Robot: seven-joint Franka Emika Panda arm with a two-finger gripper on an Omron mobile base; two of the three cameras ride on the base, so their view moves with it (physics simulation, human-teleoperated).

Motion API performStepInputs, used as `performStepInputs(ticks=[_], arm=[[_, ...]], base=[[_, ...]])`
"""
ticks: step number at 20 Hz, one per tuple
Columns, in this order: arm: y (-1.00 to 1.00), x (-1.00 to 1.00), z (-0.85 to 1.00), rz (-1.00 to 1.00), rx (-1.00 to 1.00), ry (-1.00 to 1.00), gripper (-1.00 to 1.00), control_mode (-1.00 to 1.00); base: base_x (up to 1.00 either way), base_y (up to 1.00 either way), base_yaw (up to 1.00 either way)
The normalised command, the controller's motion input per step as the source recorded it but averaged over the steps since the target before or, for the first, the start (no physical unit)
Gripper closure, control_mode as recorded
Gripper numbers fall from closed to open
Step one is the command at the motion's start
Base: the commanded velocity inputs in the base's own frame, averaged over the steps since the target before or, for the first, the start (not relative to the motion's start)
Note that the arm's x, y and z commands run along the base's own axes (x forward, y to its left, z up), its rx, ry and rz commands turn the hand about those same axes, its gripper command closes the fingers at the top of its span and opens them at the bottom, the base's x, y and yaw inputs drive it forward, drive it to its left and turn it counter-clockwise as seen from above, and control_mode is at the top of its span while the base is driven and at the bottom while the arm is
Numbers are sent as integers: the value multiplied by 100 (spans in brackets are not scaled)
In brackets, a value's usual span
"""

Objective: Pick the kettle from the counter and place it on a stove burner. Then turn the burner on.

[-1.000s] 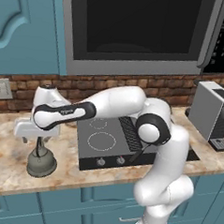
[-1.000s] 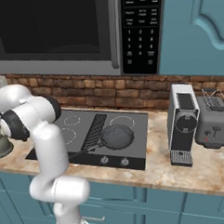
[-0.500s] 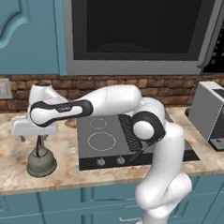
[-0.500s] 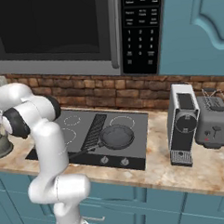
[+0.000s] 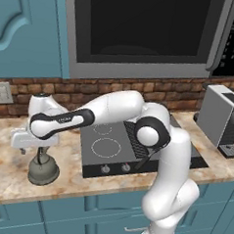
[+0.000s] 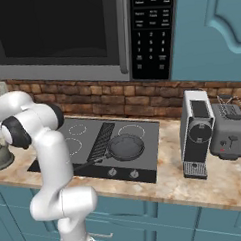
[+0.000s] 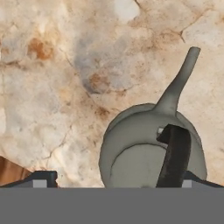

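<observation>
The kettle (image 5: pixel 43 169) sits at lower left of the left base view, on the counter (image 5: pixel 7 173), just left of the dark cooktop (image 5: pixel 92 159). It turns up again at the far left edge of the right base view, partly cut off. The gripper (image 5: pixel 32 151) hangs right above it, fingers pointing down, jaws spread wide and holding nothing. From the hand view the kettle fills the lower right, spout reaching toward the upper right, dark handle arching over the lid, one finger tip (image 7: pixel 41 178) low at left, well clear of the body.

Any writing? There is small light lettering on the arm's black forearm band, too small to read. The microwave (image 6: pixel 63 35) keypad at the top of the right base view carries tiny white labels, unreadable too.

Containers now: the frying pan (image 6: pixel 125 147) rests on the right half of the cooktop, middle of the right base view, and looks bare inside. Whether the kettle holds anything, I cannot tell. The stove burner (image 5: pixel 106 147), a dashed white ring, lies bare in the middle of the left base view. The coffee machine (image 6: pixel 195 133) and toaster (image 6: pixel 228 134) stand at right.
</observation>
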Motion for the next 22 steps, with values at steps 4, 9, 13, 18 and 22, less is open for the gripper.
performStepInputs(ticks=[4, 9, 13, 18, 22], arm=[[0, -2, -3, 0, 0, 0, 100, -100], [0, 0, 0, 0, 0, 0, 100, -100], [0, -3, 0, 0, 0, -9, 100, -100], [-3, -15, 5, 0, 0, -23, 100, -100], [-16, -26, 5, 0, 0, -29, 100, -100]], base=[[0, 0, 0], [0, 0, 0], [0, 0, 0], [0, 0, 0], [0, 0, 0]])
